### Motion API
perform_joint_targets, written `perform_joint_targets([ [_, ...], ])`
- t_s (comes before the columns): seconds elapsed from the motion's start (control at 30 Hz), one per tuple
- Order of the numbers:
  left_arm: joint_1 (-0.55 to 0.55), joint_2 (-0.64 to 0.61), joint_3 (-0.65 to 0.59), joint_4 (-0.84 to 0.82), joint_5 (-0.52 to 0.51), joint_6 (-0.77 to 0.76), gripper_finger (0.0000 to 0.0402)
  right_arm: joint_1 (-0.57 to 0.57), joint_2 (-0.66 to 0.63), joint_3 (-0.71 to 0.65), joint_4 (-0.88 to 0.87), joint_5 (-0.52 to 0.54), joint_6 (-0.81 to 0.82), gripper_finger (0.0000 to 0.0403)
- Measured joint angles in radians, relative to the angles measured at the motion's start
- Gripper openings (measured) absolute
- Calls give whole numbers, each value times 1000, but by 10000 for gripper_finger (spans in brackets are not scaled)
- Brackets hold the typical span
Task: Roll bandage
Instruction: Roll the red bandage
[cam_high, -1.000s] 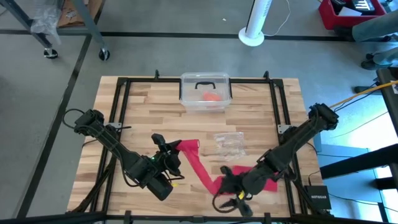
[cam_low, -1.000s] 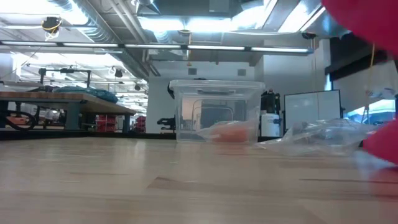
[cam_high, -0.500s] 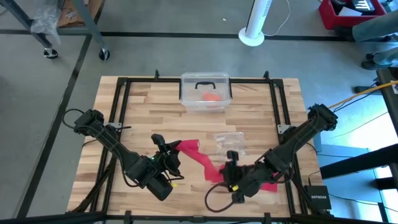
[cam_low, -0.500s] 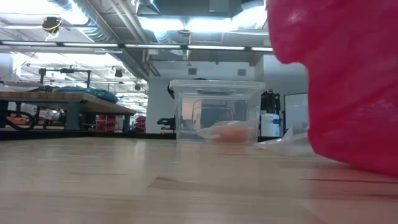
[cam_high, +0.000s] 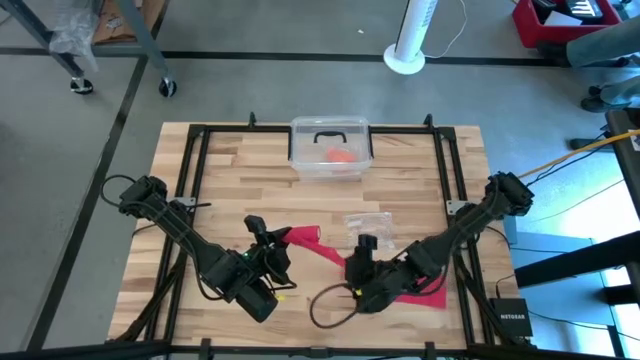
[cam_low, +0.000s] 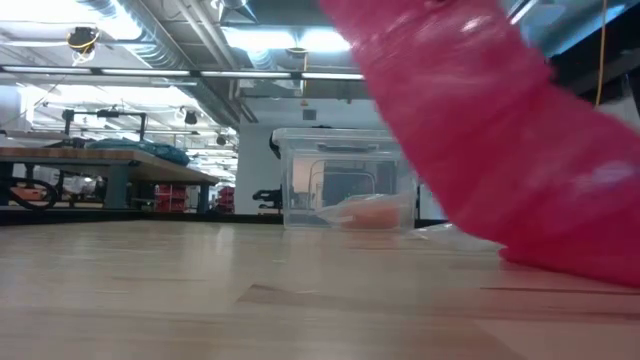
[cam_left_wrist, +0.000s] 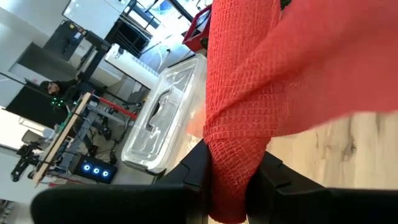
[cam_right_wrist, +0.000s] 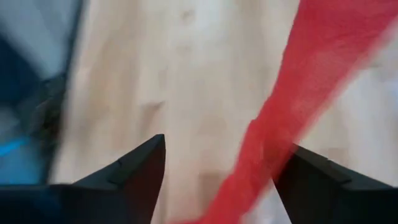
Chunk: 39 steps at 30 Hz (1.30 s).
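Note:
The red bandage (cam_high: 322, 250) runs from my left gripper (cam_high: 283, 243) toward the table's right near corner, where its end (cam_high: 430, 296) lies flat on the wood. In the low view it fills the right side as a slanting red band (cam_low: 470, 150). My left gripper (cam_left_wrist: 227, 171) is shut on it. My right gripper (cam_high: 358, 256) stands over the band's middle, open. In the right wrist view the band (cam_right_wrist: 292, 106) passes between its two spread fingers (cam_right_wrist: 217, 168). My left gripper pinches the bandage's rolled-up end (cam_left_wrist: 231, 155) between its two fingers. The cloth is wound into a roll there, and the loose band comes off it beyond the fingertips. That end is held clear of the table. My right gripper has a finger on each side of the band; whether a finger (cam_right_wrist: 305, 177) touches it I cannot tell.
A clear lidded box (cam_high: 330, 148) holding an orange-red lump (cam_high: 340, 155) stands at the table's far middle. A crinkly clear bag (cam_high: 367, 226) lies just beyond the right gripper. Black frame rails (cam_high: 196, 170) border the tabletop.
My right gripper has moved from near the front edge toward the far edge and the left gripper, tipping its fingers downward. The bandage's middle has gone along with it, lifted off the wood. The end at the right near corner has stayed down.

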Motion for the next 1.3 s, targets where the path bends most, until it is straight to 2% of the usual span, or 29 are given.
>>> perform_joint_targets([
  [0.07,0,0,0,-6,30,2,54,-1,26,1,-1,88,4,277],
  [0.13,-1,0,0,-17,76,30,54,-2,50,-1,-5,109,3,277],
  [0.2,-5,0,-2,-31,109,51,54,-2,53,-1,-15,81,-7,277],
  [0.37,-13,0,-43,-60,115,50,54,1,11,3,-48,-44,14,277],
  [0.43,-14,0,-57,-69,115,38,54,10,-21,16,-71,-55,37,278],
  [0.57,-12,0,-61,-55,115,34,54,14,-48,18,-78,25,16,278],
  [0.87,-13,-1,-61,-51,114,37,54,13,-50,18,-99,101,-68,278],
  [1.0,-13,-1,-61,-50,69,7,54,9,-50,18,-87,155,-168,278],
  [1.1,-6,-1,-61,-50,-5,-17,54,-29,-58,17,-25,184,-332,278],
  [1.3,40,-1,-61,-49,-2,-3,54,-144,-160,16,30,177,-568,278],
])
